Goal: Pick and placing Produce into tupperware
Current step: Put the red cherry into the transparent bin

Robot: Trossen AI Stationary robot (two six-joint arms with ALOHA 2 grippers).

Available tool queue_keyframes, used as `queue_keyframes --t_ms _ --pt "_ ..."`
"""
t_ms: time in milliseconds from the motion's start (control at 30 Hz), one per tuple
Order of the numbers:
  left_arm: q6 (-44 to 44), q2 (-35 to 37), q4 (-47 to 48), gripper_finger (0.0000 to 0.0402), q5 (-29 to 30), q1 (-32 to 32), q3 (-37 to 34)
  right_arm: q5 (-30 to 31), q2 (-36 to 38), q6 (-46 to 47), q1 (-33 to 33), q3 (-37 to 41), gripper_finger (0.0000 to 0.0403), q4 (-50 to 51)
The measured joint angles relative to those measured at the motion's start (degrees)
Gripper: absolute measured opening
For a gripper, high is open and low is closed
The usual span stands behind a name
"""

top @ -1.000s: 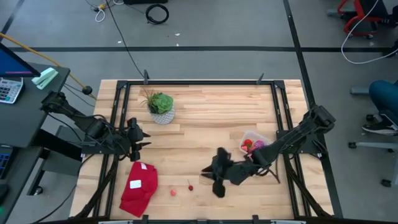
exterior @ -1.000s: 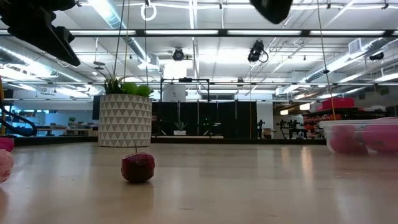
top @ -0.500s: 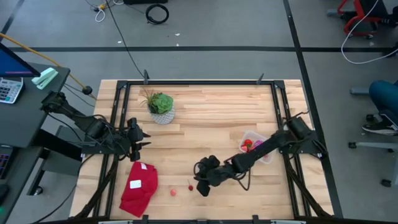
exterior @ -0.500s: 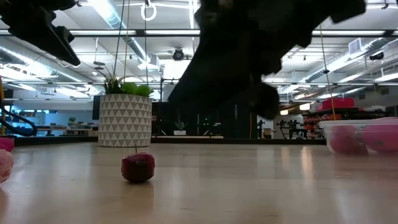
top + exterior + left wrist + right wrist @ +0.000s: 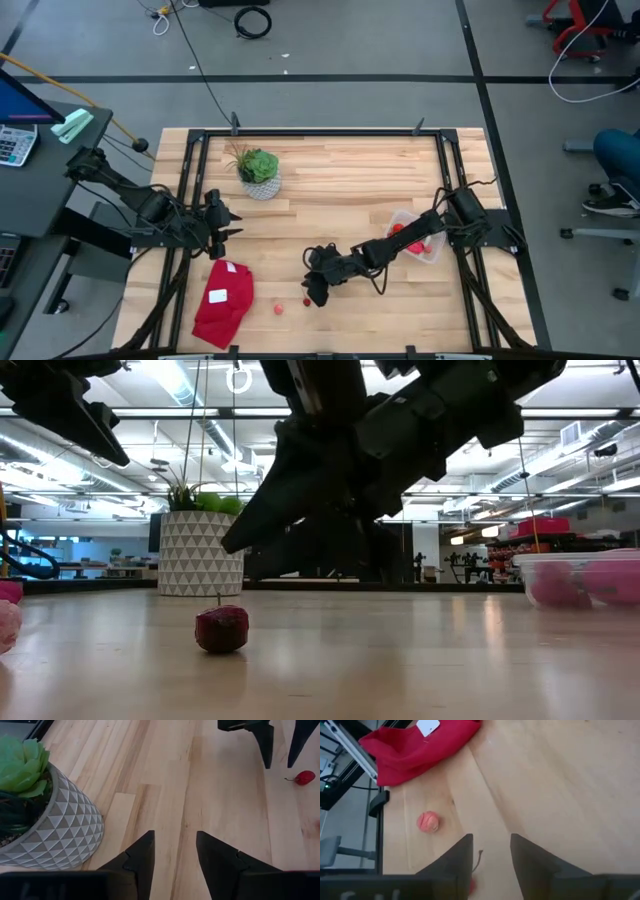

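Low view: round glossy cherry point(image 5: 221, 629) (stemmed)

**Room around the front of the table**

I've got open wood through the middle of the table point(image 5: 330, 190). From centre, the plant pot point(image 5: 261, 181) blocks 10 o'clock, the red cloth point(image 5: 224, 297) sits at 7, the tupperware point(image 5: 414, 234) at 3. The right arm stretches across from 3 toward 6, its right gripper point(image 5: 313, 291) just beside the dark red cherry point(image 5: 306, 299). The left gripper point(image 5: 228, 224) waits at 9.
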State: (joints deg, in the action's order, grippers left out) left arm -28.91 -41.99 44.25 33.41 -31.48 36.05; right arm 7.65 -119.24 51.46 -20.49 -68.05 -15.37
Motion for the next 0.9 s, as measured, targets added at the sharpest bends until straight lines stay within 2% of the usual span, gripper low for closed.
queue_keyframes --t_ms 200,500,700,900 --pt "0.0 0.0 0.1 0.0143 0.0 0.0 0.0 0.5 0.0 0.0 -0.6 0.0 0.0161 -0.5" --pt "0.2 0.0 0.1 0.0138 0.0 0.0 0.0 3.1 -0.1 2.2 -1.7 0.0 0.0161 -3.0" --pt "0.2 0.0 0.0 0.0147 0.0 0.0 0.0 4.3 -2.9 4.5 -1.8 -0.2 0.0160 -3.7" --pt "0.0 0.0 0.0 0.0153 0.0 0.0 0.0 3.9 -6.7 2.6 -1.8 -4.5 0.0160 -3.9"
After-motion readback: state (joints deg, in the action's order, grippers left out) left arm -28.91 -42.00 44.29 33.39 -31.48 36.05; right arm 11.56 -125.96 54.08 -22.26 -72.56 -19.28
